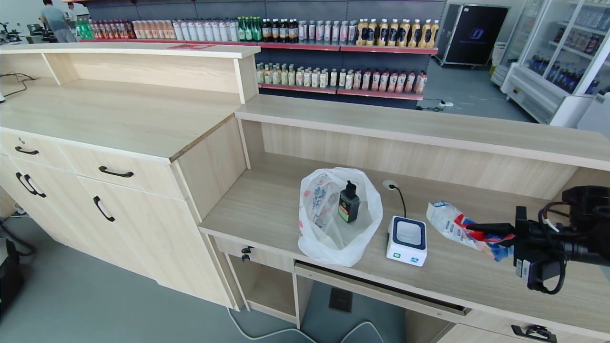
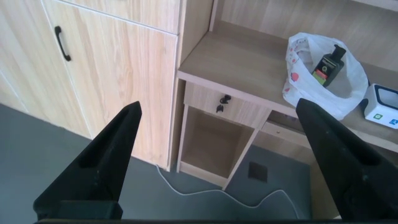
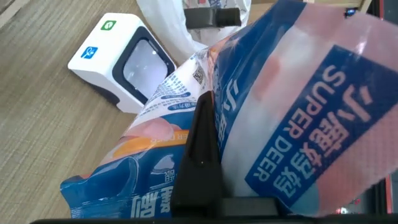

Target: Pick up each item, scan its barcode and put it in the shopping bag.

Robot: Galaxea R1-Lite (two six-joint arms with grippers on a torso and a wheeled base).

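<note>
- Wood counter (image 1: 267, 209) fills the middle of the head frame. I see the white bag (image 1: 329, 238) at centre, mouth open, with a dark bottle (image 1: 349, 204) upright inside.
- The scanner (image 1: 406, 239) sits just right of the bag, window up.
- My right gripper (image 1: 482, 230), at the right edge, is clamped on a blue-and-white pack of floss picks, right of the scanner.
- My left gripper (image 2: 217, 106) is spread wide and holds nothing, over the floor before the counter.
</note>
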